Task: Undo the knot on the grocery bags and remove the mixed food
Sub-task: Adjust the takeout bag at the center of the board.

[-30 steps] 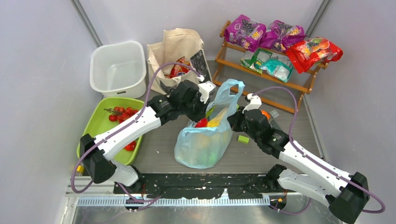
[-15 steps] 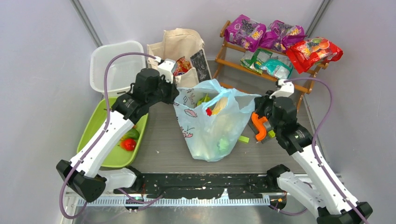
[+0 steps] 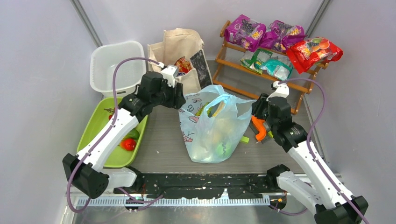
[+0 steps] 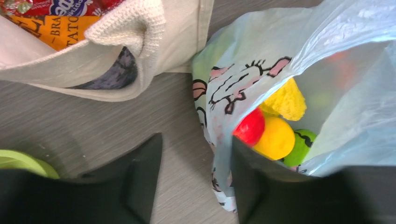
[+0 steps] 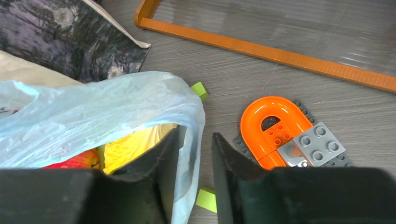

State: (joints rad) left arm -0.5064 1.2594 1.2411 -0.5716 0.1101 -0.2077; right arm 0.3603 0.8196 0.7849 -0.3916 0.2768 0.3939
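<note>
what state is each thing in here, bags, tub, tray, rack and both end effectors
blue bag, upright, mouth open, handles untied, food inside
tote, upright, open, snack packets inside
tub, upright, looks empty
tray, holding red fruits
rack, loaded with packets
left end effector, open, astride bag rim
right end effector, slightly open, astride bag rim
</note>
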